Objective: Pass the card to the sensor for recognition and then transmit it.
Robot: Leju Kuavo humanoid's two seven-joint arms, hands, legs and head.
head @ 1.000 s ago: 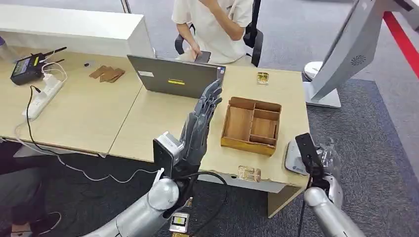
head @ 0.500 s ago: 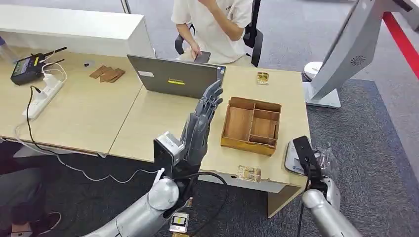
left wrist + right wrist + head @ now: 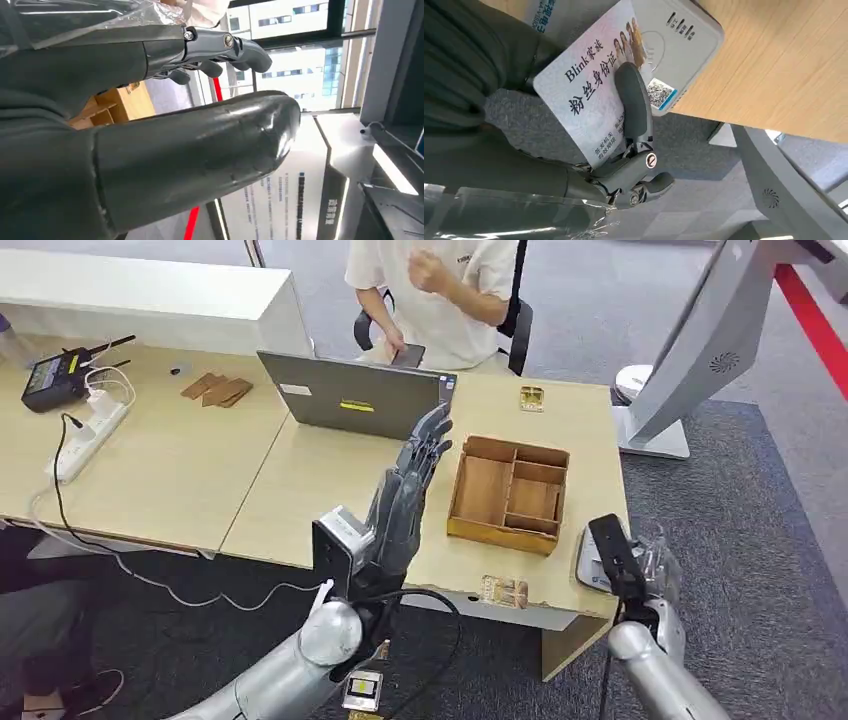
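1. The right hand grips the card between a dark finger on its face and the rest of the hand behind it, at the table's right front corner
2. The card overlaps the white sensor lying on the table; whether they touch I cannot tell, so the recognition step looks to be in hand
3. Handing the card on is not yet done
4. The left hand stands raised over the table, fingers straight and apart, holding nothing
5. The card reads "Blink家族" and "粉丝身份证"; the sensor carries a QR sticker
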